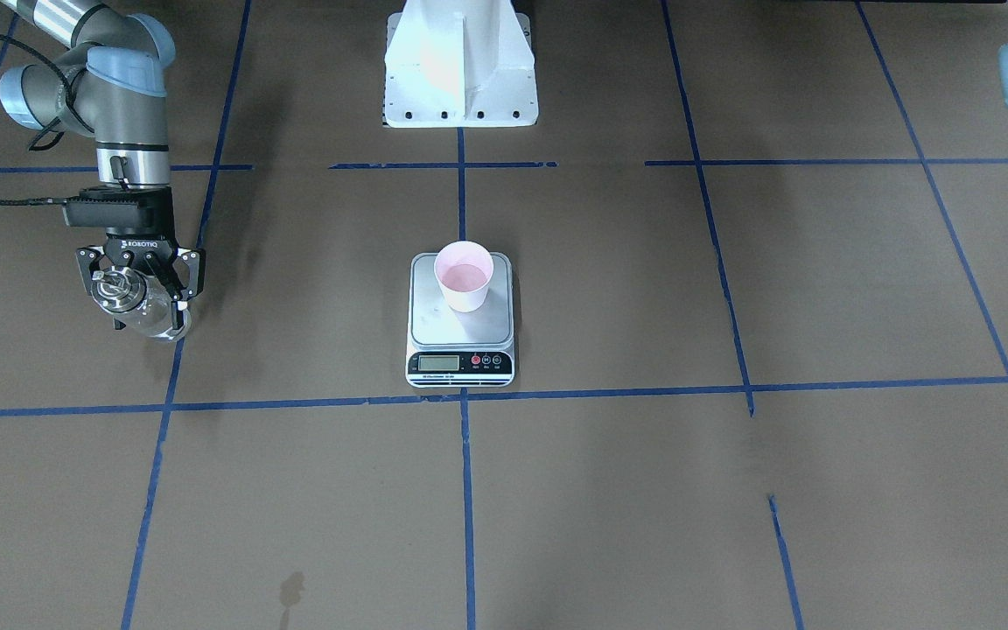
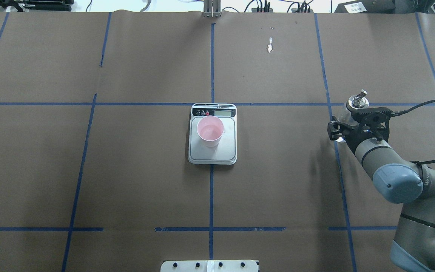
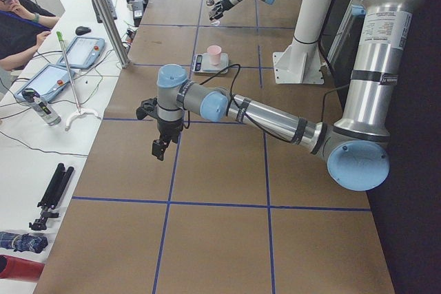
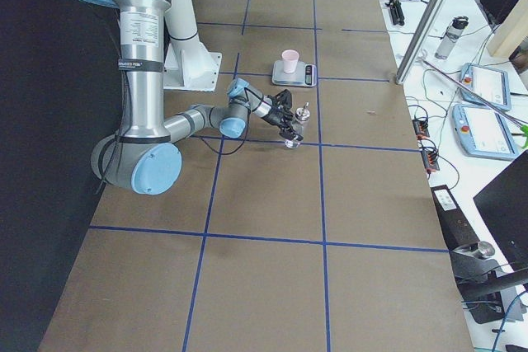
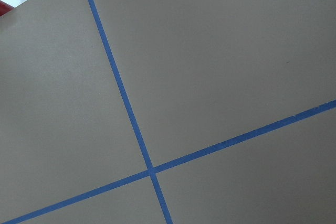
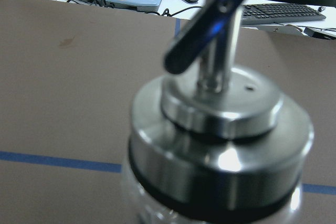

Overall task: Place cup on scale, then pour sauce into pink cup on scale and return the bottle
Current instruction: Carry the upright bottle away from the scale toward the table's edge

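At the robot's right end of the surface (image 2: 278,189), the right pincer (image 1: 141,293) is clamped around the clear glass bottle (image 1: 112,291), which stands roughly upright over a blue tape line (image 2: 340,177), its silver cap and spout topmost; whether its base is already down on the surface cannot be told. Farther along, well apart from the bottle, the kitchen scale (image 2: 227,149) sits at the centre with the pink cup (image 2: 210,131) upright on its steel platform, near the middle, and what looks like a shallow pool of sauce (image 1: 462,278) inside. Farthest off, the left pincer (image 3: 160,148) hangs over bare surface, and it is wide open. With pouring apparently done, the risk now lies in the return. Letting go before the base sits flat could drop or topple the bottle and send liquid out of the spout. Drawing back with a finger dragging on the glass could tip it. Any sideways sweep toward the centre could jar the light cup off the scale.
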Controlling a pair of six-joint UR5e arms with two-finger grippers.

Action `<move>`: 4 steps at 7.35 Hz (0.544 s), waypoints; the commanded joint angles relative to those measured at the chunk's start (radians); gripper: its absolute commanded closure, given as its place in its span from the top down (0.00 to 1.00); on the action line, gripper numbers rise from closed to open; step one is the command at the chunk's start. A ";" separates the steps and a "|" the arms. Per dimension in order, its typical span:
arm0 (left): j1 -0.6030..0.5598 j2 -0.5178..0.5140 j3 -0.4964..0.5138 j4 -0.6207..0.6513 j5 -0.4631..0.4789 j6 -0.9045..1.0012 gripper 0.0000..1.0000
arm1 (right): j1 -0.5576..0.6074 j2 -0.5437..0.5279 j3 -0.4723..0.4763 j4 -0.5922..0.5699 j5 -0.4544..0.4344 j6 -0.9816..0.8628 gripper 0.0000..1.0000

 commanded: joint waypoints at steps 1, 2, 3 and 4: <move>0.000 0.000 0.000 0.000 0.000 0.000 1.00 | -0.002 0.001 0.005 0.000 0.004 0.000 0.00; 0.000 0.000 0.000 0.000 0.000 0.000 1.00 | -0.004 0.001 -0.001 0.000 0.004 0.000 0.00; 0.000 0.000 0.000 0.000 0.000 0.000 1.00 | -0.010 0.001 -0.002 0.000 0.004 0.000 0.00; 0.000 0.000 0.000 0.000 0.000 0.000 1.00 | -0.015 0.001 -0.002 0.000 0.004 0.000 0.00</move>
